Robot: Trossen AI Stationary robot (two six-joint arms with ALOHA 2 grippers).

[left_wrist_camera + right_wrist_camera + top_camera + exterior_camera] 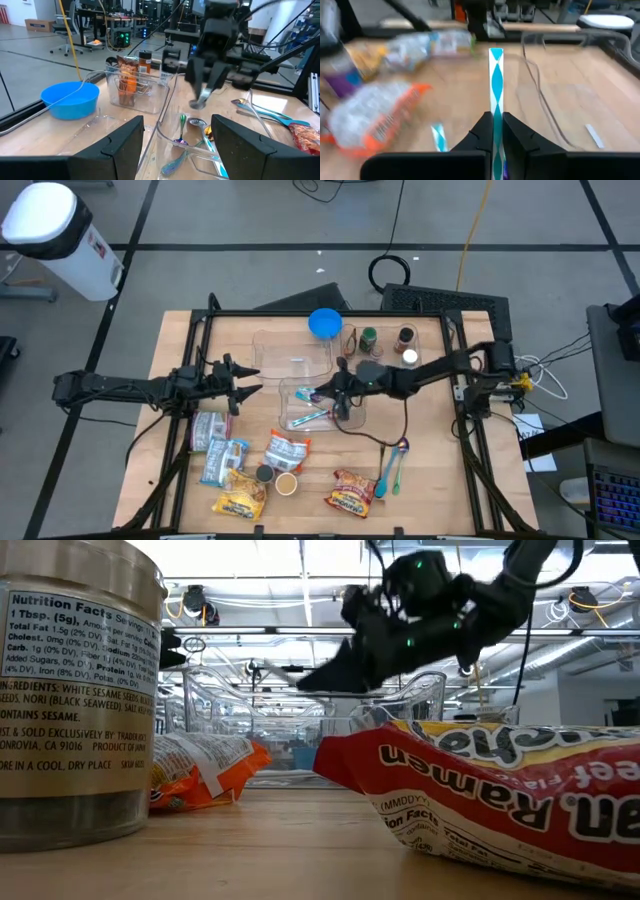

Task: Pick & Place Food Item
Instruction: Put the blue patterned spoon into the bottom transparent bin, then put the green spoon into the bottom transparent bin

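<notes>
My right gripper (322,393) reaches from the table's right to its middle, above a clear plastic bin (292,420), and is shut on a thin utensil with a teal-and-white patterned handle (496,75). A similar teal utensil (310,418) lies in the bin. Food packets lie on the near part of the table: an orange-edged one (288,450) and a red ramen packet (352,492). My left gripper (250,380) waits open at the table's left, level, with nothing between its fingers (125,140). My right gripper pinches the utensil's patterned handle (495,107) between its two fingers. The fingers lie along the handle, coming nearly level from the table's right. The handle's free length sticks out past the fingertips toward the table's left. The utensil is lifted clear above the bin.
A second clear bin (150,87) with jars and a blue bowl (324,323) stand at the far side. Loose utensils (390,470) lie at the near right. A can (210,430), a yellow packet (240,498) and small round lids lie at the near left.
</notes>
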